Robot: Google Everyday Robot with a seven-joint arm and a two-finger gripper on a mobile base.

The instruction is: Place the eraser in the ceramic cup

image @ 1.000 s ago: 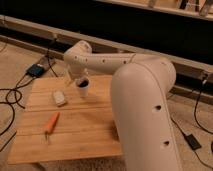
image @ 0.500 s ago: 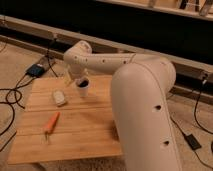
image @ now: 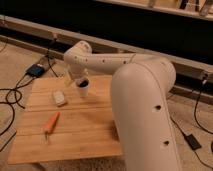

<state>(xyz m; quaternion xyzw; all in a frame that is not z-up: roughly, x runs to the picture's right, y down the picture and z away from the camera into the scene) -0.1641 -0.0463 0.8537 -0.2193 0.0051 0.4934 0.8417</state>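
Seen from the one camera, a light wooden desk [image: 90, 127] of planked boards fills the lower left, with the robot's bulky white arm [image: 142, 107] rising from the lower right and reaching back across the far edge of the desk. The gripper [image: 80, 80] sits at the end of that arm, near the middle of the far edge and right over the ceramic cup [image: 82, 89] — its wrist housing covers the tool, so I cannot tell how it is set or whether it holds anything. The ceramic cup stands upright on the desk just under the gripper, white outside and dark within, close to the far edge. The eraser [image: 59, 97] lies flat on the desk to the left of the cup, near it but apart, roughly midway between the far-left corner and the cup; it is not in the cup. Nearer the front-left corner lies an orange carrot [image: 51, 123], slanted, its thin end pointing toward the front edge, well apart from the eraser. Beyond the desk the floor carries black cables [image: 12, 97] on the left, and a small blue box [image: 36, 70] rests on the floor off the far-left corner. A further cable with a dark adapter [image: 192, 141] runs on the floor at the right.
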